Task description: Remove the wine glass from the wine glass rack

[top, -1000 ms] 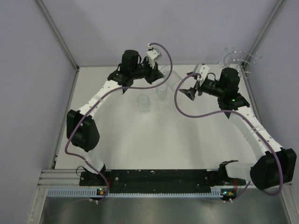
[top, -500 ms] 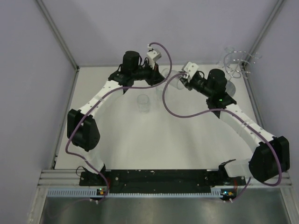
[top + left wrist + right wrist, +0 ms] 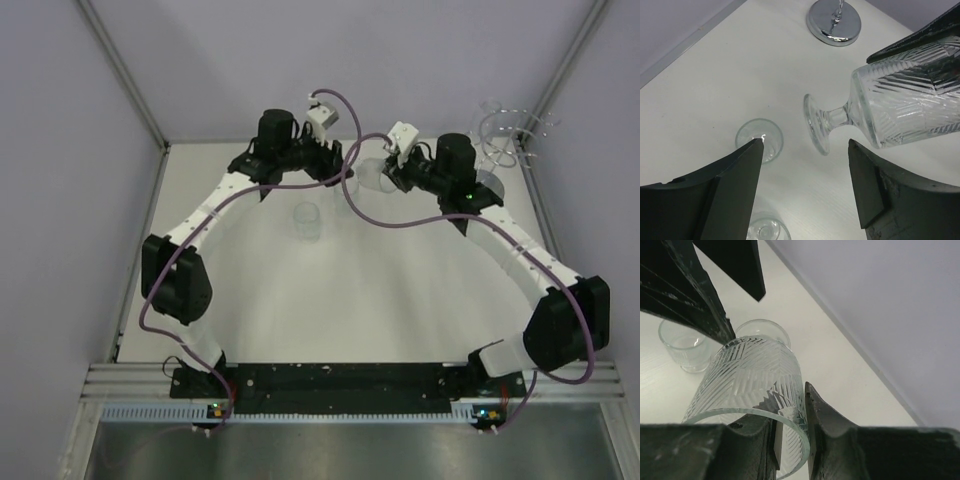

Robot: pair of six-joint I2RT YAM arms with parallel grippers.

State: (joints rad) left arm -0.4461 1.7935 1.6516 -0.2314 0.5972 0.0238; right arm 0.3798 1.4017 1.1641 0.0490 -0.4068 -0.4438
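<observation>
The wine glass (image 3: 900, 105), clear with a cut herringbone pattern, hangs tipped on its side above the table. My right gripper (image 3: 790, 410) is shut on its rim (image 3: 752, 412), one finger inside the bowl and one outside. My left gripper (image 3: 806, 145) is open, and the glass's foot (image 3: 816, 122) lies just beyond its fingertips without touching them. From above, both grippers meet at the back centre, left (image 3: 338, 166) and right (image 3: 392, 176), with the glass (image 3: 372, 172) between them. The wine glass rack (image 3: 505, 135) stands at the back right, and its round shiny base (image 3: 834, 22) also shows.
Two short clear glasses stand on the white table under the grippers, one (image 3: 308, 220) nearer the front, one (image 3: 346, 195) behind it. Grey walls close in the back and both sides. Purple cables loop over both arms.
My right arm moved a short way to the glass and shut on its rim. My left gripper, shut before, has opened and let the glass go.
</observation>
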